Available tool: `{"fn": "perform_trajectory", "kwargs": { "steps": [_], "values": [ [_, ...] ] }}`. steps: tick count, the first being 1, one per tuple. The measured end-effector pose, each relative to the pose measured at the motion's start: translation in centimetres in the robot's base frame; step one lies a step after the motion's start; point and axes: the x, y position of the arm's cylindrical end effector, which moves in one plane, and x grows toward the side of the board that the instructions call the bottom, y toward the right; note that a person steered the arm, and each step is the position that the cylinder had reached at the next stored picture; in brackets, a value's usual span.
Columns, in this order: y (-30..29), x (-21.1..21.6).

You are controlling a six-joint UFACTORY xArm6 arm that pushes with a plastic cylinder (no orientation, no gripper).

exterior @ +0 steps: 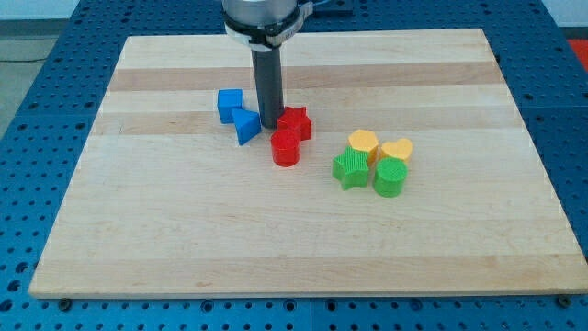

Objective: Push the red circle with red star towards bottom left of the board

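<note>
The red circle (pixel 286 147) stands near the board's middle, with the red star (pixel 296 122) touching it just above and to the right. My tip (pixel 271 125) rests on the board right beside the red star's left edge, above the red circle and to the right of the blue triangle (pixel 245 125). The dark rod rises from there to the view's top.
A blue cube (pixel 230 104) sits left of the rod, touching the blue triangle. To the right is a tight cluster: yellow hexagon (pixel 364 142), yellow heart (pixel 398 150), green star (pixel 350 170), green circle (pixel 390 177). The wooden board (pixel 138 239) lies on a blue table.
</note>
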Motion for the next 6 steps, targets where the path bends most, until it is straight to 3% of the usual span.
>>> {"fn": "perform_trajectory", "kwargs": {
  "steps": [1, 2, 4, 6],
  "values": [
    [-0.4, 0.2],
    [-0.7, -3.0],
    [5.3, -3.8],
    [2.8, 2.9]
  ]
}}
